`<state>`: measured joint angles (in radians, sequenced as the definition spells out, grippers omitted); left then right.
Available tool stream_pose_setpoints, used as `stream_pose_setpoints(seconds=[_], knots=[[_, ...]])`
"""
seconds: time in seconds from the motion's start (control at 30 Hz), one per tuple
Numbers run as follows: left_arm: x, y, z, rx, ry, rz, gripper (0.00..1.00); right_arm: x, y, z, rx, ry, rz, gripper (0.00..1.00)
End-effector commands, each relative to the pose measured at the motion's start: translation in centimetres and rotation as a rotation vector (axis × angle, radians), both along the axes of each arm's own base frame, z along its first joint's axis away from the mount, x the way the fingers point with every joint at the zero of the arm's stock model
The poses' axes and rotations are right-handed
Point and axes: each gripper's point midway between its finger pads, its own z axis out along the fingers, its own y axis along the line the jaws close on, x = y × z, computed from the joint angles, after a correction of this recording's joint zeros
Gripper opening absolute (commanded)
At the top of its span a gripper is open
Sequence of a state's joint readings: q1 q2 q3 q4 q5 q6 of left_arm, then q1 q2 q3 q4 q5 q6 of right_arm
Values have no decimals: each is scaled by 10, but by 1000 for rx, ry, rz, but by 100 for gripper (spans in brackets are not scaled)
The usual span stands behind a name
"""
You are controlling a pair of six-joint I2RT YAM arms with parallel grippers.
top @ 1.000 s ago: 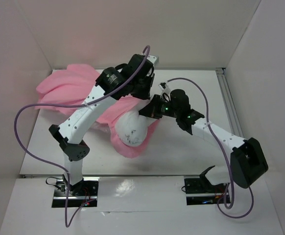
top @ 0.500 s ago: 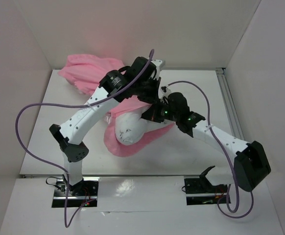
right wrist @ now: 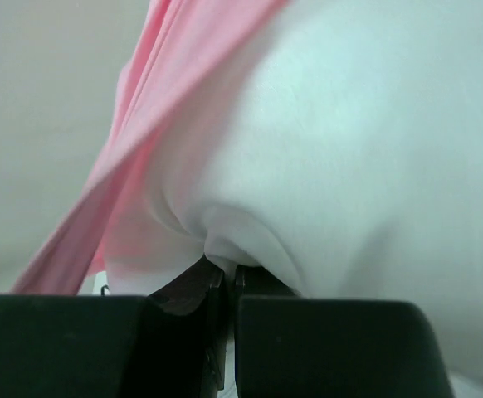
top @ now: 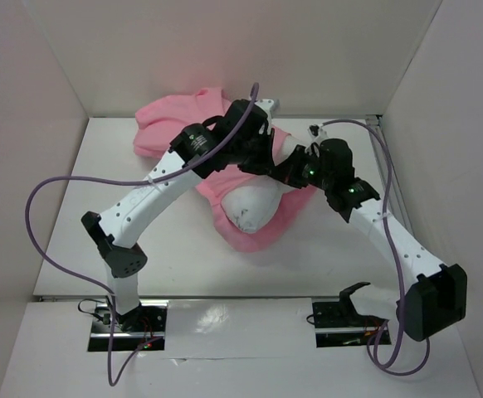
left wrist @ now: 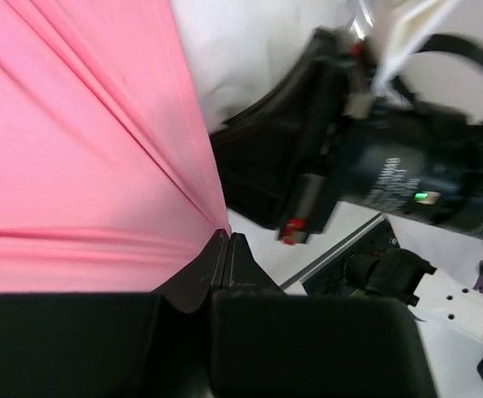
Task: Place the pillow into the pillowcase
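A plump white pillow lies near the middle of the bench, its rounded near end bare and pointing toward the robot's bases. More of it shows bare white beyond the grippers, with a shiny pink pillowcase beside and under it. The pink cloth wraps under and around the pillow's near end as a loose collar, then runs back and to the left into a bunched heap against the far wall.

Both arms reach in and meet just behind the exposed end of the pillow. In the left wrist view, the left hand is closed, its fingertips pinching a pulled-taut fold of the pink pillowcase, with creases fanning away from the grip. The right arm's dark wrist is close beside it.

In the right wrist view, the right hand is closed too, nipping a pucker of the pillow's white cloth, with a band of pink fabric along the left. A purple cable loops beside the left arm.
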<state>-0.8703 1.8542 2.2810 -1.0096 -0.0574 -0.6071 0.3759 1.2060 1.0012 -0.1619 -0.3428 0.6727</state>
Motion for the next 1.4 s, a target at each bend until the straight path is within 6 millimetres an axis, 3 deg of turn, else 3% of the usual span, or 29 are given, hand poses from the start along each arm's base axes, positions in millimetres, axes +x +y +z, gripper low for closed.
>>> stream_pose_setpoints(seconds=[0.0,0.07,0.23,0.33,0.37,0.43,0.47,0.5,0.57,0.67,0.7,0.73,0.8,0.87,0.93,0.97,1.07,1.27,1.3,1.37], knots=[[-44,-15,29,-110,26,-79,0,3,-20,40,8,-164,-58,0],[-37,-10,7,-57,48,-46,0,-3,-31,19,-16,-117,-71,0],[-8,0,-19,15,36,7,0,-13,-33,-13,13,-57,-46,0],[6,-4,-19,-3,44,1,0,1,-28,6,47,-97,-11,0],[4,-12,1,-59,28,-33,0,10,-28,45,75,-179,-2,0],[6,-31,26,-145,-3,-87,0,15,-27,84,79,-276,30,0],[1,-39,72,-262,-68,-131,0,9,-22,104,86,-316,78,0],[-13,-50,95,-358,-52,-207,0,8,-26,141,90,-398,72,0],[-33,-68,134,-491,-111,-289,0,3,-27,161,109,-454,70,0],[-52,-74,143,-548,-91,-347,0,3,-20,120,178,-358,59,0],[-52,-75,132,-533,-59,-338,0,7,-14,73,193,-295,64,0],[-67,-80,130,-527,-48,-359,0,11,2,35,209,-199,81,0],[-78,-90,110,-497,-9,-381,0,16,10,-21,194,-105,88,0],[-86,-96,89,-458,29,-386,0,18,18,-58,200,-14,89,0],[-85,-89,58,-395,72,-350,0,14,19,-62,212,-12,95,0],[-83,-87,33,-349,101,-326,0,14,13,-58,206,-21,62,0],[-71,-76,19,-339,98,-285,0,13,8,-50,179,-45,39,0],[-58,-62,-6,-253,105,-231,0,8,8,-59,172,-23,49,0],[-52,-59,-11,-232,104,-213,2,7,7,-68,165,-1,47,0],[-44,-50,-23,-163,118,-194,23,4,8,-71,163,17,54,0]])
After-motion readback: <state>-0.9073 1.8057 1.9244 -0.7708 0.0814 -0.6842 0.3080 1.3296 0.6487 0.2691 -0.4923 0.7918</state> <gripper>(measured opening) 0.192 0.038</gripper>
